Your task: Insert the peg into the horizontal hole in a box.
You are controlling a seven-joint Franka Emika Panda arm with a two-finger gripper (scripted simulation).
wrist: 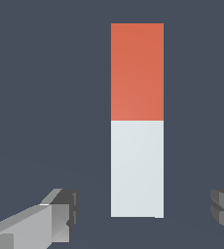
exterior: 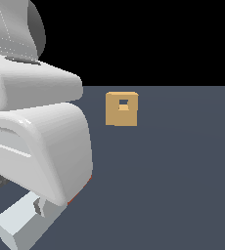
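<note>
The peg lies flat on the bench, and in the wrist view it shows as a long square bar, one half red-orange and the other pale grey-white; the tool hangs above it with its fingers spread wide apart, one on each side of the white half, touching nothing. In the exterior view the arm's white casing hides most of the peg, so only its pale end shows at the lower corner on that view's left, with a sliver of red at the casing's edge; the box sits well apart from it, farther back on the bench, with the hole a small square opening in the upper middle of its face. The peg looks rigid and flat-sided, probably light, so it should neither bend nor roll; its smooth faces might slip under a weak pinch. I judge the best hold is across two opposite flat sides of the white half, leaving the red end free to lead into the hole; a hold far from the middle may let the bar tilt.
</note>
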